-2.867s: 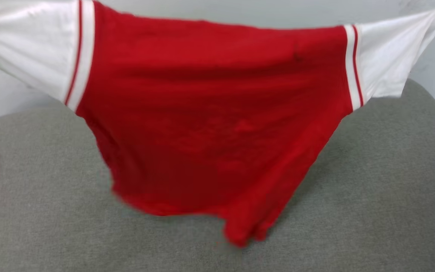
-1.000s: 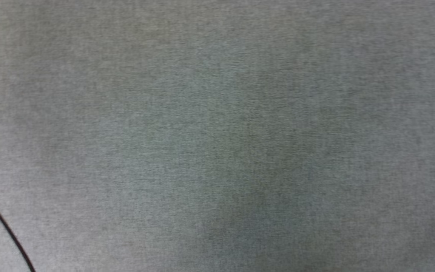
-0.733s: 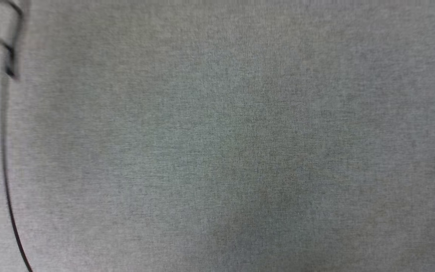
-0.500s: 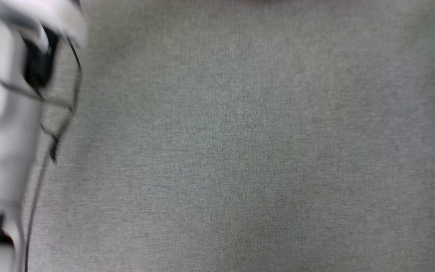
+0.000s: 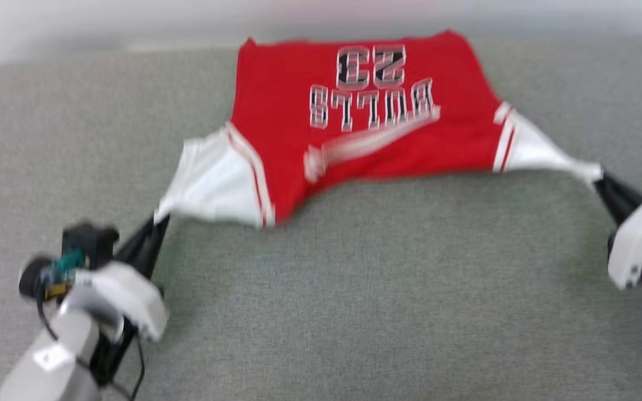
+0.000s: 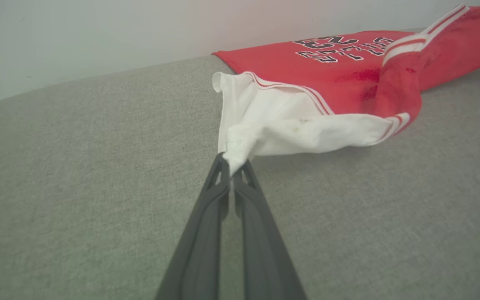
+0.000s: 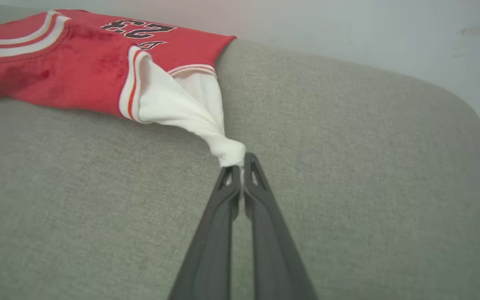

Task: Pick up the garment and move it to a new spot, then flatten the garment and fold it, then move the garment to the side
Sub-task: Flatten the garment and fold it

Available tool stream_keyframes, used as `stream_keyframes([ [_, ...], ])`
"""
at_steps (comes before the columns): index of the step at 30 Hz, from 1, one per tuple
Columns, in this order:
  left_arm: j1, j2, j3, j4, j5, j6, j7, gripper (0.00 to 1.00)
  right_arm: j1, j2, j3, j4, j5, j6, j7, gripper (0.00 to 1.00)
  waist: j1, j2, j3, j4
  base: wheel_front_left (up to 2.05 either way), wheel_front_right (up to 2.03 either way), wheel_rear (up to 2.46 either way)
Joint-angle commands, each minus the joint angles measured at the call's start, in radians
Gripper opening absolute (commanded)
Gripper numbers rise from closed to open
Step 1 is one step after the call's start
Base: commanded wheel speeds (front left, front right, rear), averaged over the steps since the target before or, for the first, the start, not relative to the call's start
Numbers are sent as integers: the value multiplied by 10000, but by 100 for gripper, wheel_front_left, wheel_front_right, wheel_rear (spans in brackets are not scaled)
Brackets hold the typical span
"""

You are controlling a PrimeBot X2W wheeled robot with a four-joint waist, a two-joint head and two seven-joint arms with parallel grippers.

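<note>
Both left gripper (image 6: 233, 164) and right gripper (image 7: 243, 160) are clamping the garment (image 5: 276, 111) by its sleeves, flattening it; next needs even lowering

The head view came through smeared to me: the lettering (image 5: 374, 106) on the garment (image 5: 276, 111) ran together. Behind the right gripper (image 5: 602, 181), its body was cut by the picture's edge. Past the left gripper (image 6: 231, 164), the garment's far side ran out of the wrist view. Each sleeve tip (image 6: 235, 155) vanished between closed fingers.
</note>
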Motion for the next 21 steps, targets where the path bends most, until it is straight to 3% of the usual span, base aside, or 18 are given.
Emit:
stream_keyframes([
  [1,605,181,12,-151,-98,120,30,0,569,-206,77,-184,97,-11,41,0,2,0,-729,-163,0,0,0],
  [21,6306,1340,398,-3382,-1425,1598,988,0,5166,-1287,100,-2195,994,-14,1012,0,2,0,-2663,-529,0,0,0],
])
